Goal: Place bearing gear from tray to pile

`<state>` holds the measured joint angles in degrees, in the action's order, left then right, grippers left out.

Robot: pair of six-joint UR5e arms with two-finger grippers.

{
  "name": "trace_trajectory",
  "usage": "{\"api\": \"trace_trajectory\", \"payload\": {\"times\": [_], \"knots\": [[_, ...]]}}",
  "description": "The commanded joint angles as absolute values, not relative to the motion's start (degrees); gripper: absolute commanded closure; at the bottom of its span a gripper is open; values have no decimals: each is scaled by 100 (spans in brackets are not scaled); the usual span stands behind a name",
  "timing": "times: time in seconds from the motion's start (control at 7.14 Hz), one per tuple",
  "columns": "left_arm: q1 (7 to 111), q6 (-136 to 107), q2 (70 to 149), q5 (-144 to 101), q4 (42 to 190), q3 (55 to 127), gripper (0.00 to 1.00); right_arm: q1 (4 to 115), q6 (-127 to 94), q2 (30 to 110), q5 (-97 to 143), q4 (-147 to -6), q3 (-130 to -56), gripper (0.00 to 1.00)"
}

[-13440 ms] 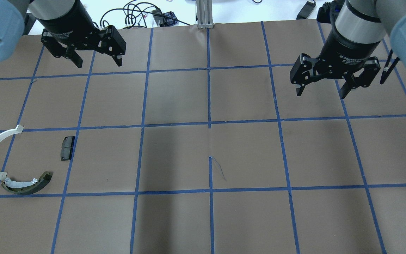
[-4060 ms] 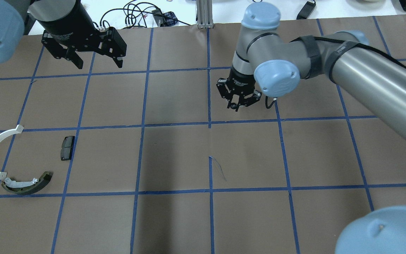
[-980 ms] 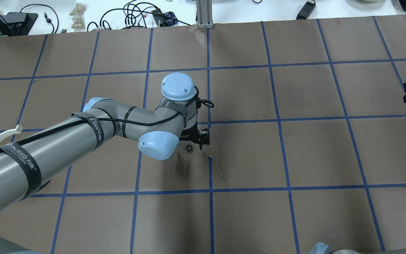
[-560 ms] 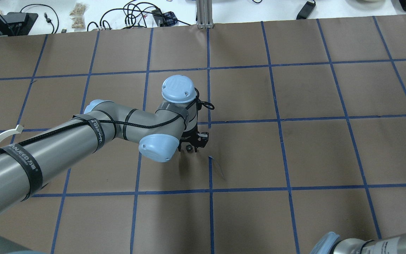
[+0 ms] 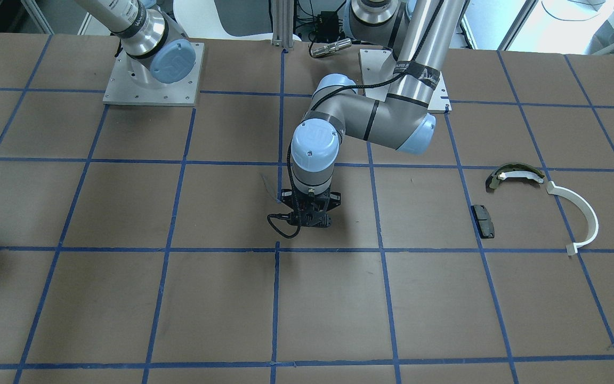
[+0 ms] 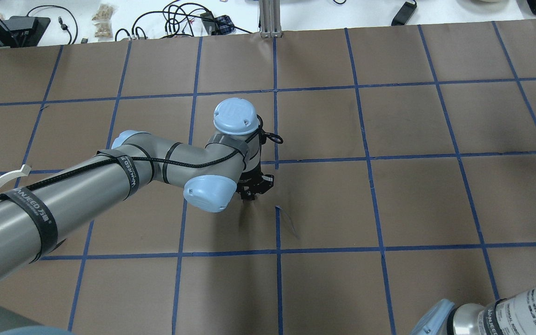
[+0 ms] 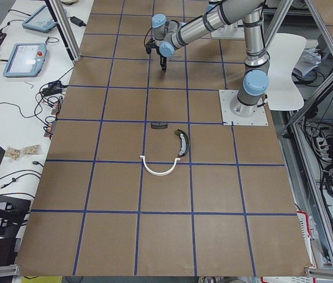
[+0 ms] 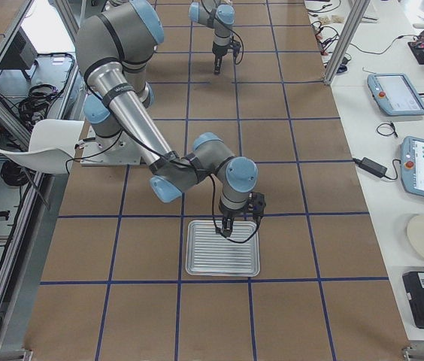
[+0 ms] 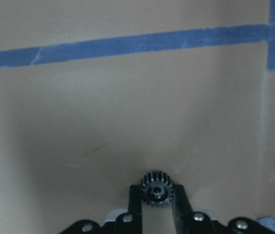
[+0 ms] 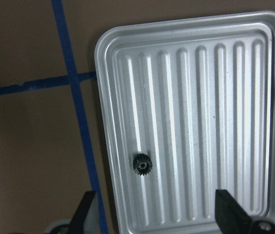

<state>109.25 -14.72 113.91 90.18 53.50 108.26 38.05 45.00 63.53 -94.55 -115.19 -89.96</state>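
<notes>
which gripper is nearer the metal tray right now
Right. The right gripper hangs open directly over the tray, above the gear lying in it. The left gripper is far off at the table's middle, shut on a second gear.

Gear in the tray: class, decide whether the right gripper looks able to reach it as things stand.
Probably yes: the right gripper hangs open over the tray, nothing covers the gear, though the close wall may crowd one finger.
</notes>
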Motion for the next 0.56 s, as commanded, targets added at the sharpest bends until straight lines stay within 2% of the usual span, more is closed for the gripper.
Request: {"api": "trace_trajectory", "payload": {"times": [0.0,0.14,0.42], "knots": [[10672,-1424,11207,9052,5483,10462,100,3779,4544,6013,-9457,-11531,-8895,21],[10191,-1215,11128,9053,6076,10128,100,3779,4535,5873,-9457,-11523,-8895,26],[8622,309,10979,9149,6335,10037,100,3779,4396,5801,-9483,-11487,-8938,27]]}}
